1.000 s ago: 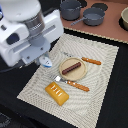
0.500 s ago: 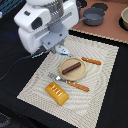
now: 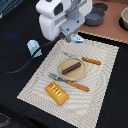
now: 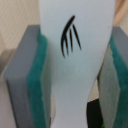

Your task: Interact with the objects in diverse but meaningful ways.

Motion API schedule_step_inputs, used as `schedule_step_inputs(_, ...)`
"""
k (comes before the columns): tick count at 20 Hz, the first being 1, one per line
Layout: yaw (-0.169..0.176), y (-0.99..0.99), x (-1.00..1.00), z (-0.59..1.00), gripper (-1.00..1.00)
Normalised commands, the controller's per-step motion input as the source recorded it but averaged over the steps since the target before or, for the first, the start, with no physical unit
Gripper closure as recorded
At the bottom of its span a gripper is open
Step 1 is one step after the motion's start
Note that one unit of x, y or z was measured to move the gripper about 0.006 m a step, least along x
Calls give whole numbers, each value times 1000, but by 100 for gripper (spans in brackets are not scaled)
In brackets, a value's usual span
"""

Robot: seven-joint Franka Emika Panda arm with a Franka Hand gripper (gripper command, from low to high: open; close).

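In the wrist view a small white bottle-like figure with a black claw-like mark fills the gap between my green pads; my gripper is shut on it. In the exterior view my gripper hangs over the far edge of the striped placemat. A dark brown sausage lies on a tan plate. The ridged yellow-orange bread block rests on the mat's near part. A pale blue shaker stands off the mat at the exterior view's left.
An orange-handled fork lies beside the plate and an orange-handled knife behind it. Grey pots and a bowl stand on a brown surface at the back right. A cable runs across the dark tabletop on the left.
The arm has swung from the exterior view's left toward the right and back, ending over the mat's far edge. The items on the mat have not moved.
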Motion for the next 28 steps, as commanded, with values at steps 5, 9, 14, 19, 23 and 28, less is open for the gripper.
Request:
schedule_step_inputs(5,0,604,777,82,100)
schedule_step_inputs(9,-1,461,801,-24,100)
schedule_step_inputs(14,-7,258,693,-141,100)
schedule_step_inputs(19,-1,331,607,-173,100)
schedule_step_inputs(23,0,336,410,-290,100)
schedule_step_inputs(28,0,355,285,-306,100)
